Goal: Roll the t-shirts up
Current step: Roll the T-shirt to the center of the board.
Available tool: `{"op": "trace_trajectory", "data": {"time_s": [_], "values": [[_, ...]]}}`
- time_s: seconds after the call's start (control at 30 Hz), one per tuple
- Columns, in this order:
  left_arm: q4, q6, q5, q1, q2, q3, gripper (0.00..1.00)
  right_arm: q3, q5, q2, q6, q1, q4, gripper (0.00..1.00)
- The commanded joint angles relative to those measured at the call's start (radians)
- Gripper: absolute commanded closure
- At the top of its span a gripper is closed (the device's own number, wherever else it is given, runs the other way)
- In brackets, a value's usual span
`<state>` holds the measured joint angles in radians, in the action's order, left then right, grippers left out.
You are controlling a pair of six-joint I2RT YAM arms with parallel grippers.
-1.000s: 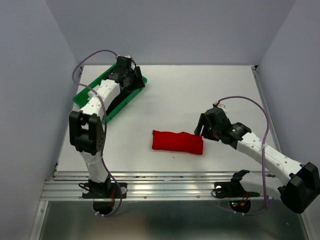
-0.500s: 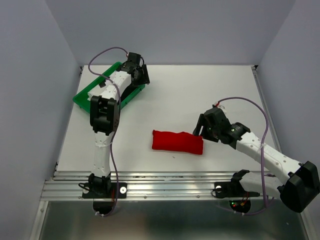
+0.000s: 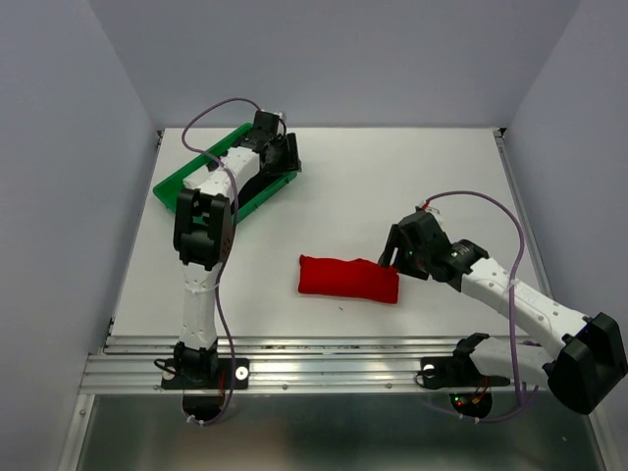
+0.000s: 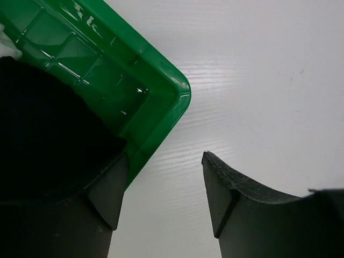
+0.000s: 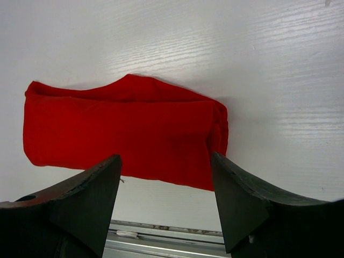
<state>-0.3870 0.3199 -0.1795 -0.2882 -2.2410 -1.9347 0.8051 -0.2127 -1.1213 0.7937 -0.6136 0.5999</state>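
**A:** Entry one: what has changed?

**B:** The left arm has lowered its hand and swung to the near-right corner of the green tray (image 4: 173, 92). The tray has shifted slightly rightward on the table (image 3: 392, 177). The red t-shirt (image 3: 348, 279) and the right arm have not moved.

**A:** Meaning for the job?

**B:** The red t-shirt lies rolled at mid-table, probably finished. The next one is likely to come from the tray.

**A:** Entry two: containers?

**B:** One tray, at the far left. It holds the black t-shirt (image 4: 43, 123), bunched up. A sliver of white cloth (image 4: 5, 49) shows at the frame edge, too little to identify.

**A:** Entry three: grippers?

**B:** The left gripper (image 4: 161, 183) is spread wide across the tray's corner, one finger over the black cloth and one over the table, gripping nothing. The right gripper (image 5: 165, 177) is also wide apart, hovering over the roll's right end, empty.
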Motion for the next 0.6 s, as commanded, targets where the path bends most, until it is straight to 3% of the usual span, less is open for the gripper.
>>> {"op": "trace_trajectory", "data": {"time_s": [0.0,0.23,0.57], "values": [[-0.043,-0.01,-0.074,-0.037,0.032,-0.006,0.33,0.023,-0.01,0.011,0.009,0.008,-0.019,0.27],[-0.076,-0.021,-0.078,-0.039,0.011,-0.075,0.33,0.009,-0.014,0.025,0.019,0.008,-0.017,0.27],[-0.061,-0.021,-0.089,-0.04,-0.02,-0.026,0.35,0.014,-0.013,0.017,0.019,0.008,-0.017,0.27]]}}
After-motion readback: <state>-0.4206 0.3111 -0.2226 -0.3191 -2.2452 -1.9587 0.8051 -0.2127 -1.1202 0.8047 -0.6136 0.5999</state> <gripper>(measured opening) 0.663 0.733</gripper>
